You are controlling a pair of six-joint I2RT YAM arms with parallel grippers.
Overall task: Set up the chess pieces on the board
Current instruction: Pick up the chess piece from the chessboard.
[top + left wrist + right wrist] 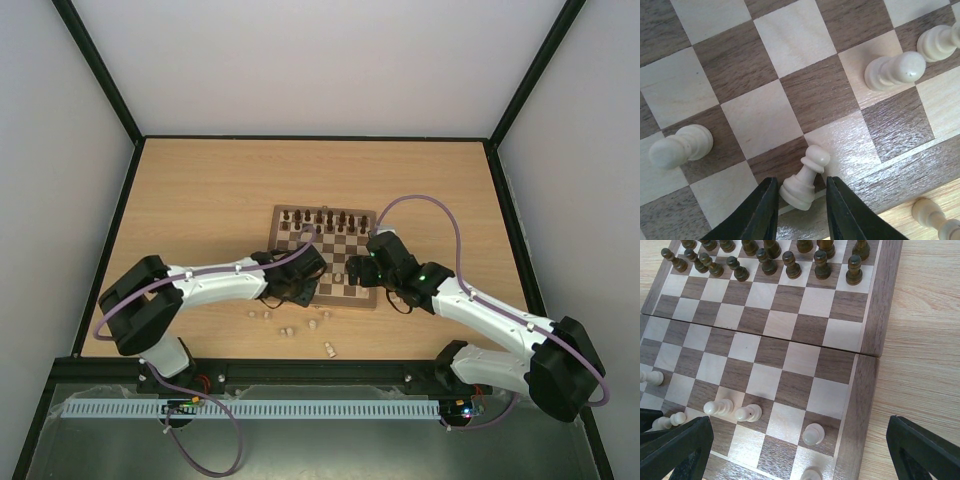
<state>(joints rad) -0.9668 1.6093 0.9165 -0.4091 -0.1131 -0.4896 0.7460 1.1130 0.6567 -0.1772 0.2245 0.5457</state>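
L gripper is straddling a pale pawn at 6 o'clock in its wrist view, on the board near edge. Jaws narrow, can't tell if they're clamping it. R gripper is hovering over the board's 5 o'clock corner, jaws gaping, released. Dark pieces are standing at 12 o'clock.
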